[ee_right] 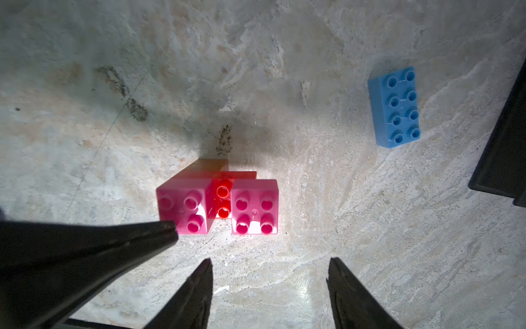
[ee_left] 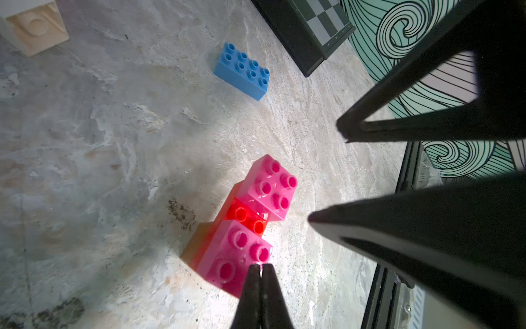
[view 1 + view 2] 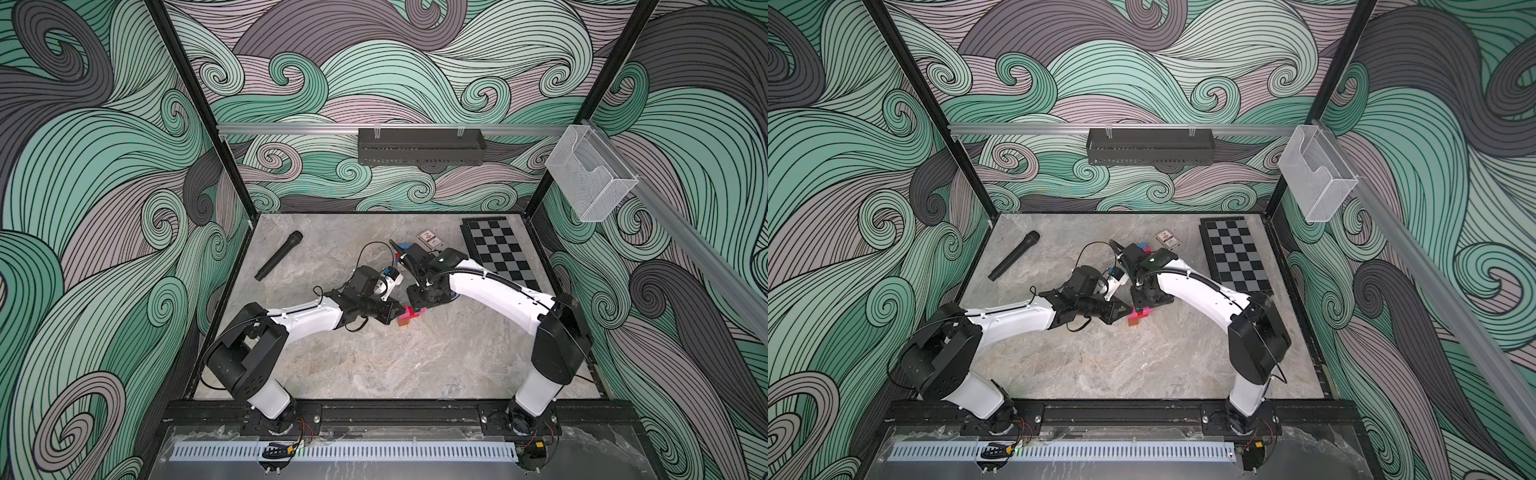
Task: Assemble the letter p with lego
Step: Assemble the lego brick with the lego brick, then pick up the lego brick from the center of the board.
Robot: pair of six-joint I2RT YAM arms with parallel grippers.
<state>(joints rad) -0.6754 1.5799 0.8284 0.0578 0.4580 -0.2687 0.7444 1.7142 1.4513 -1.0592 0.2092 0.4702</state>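
Observation:
A small lego stack (image 3: 411, 314) stands mid-table, also in a top view (image 3: 1138, 316). It has two pink square bricks (image 1: 182, 205) (image 1: 254, 206) on top, a red brick (image 1: 223, 199) between them and an orange brick (image 2: 196, 247) at the bottom. My left gripper (image 2: 260, 266) is shut, its tips over the edge of the nearer pink brick (image 2: 236, 256). My right gripper (image 1: 270, 262) is open, above bare table just beside the stack, with nothing between its fingers. A blue oblong brick (image 1: 394, 106) lies apart. More bricks (image 3: 1144, 248) show behind the right arm.
A folded chessboard (image 3: 500, 253) lies at the back right, with a boxed card deck (image 3: 430, 240) next to it. A black microphone (image 3: 278, 255) lies at the back left. A white lego brick shows in the left wrist view.

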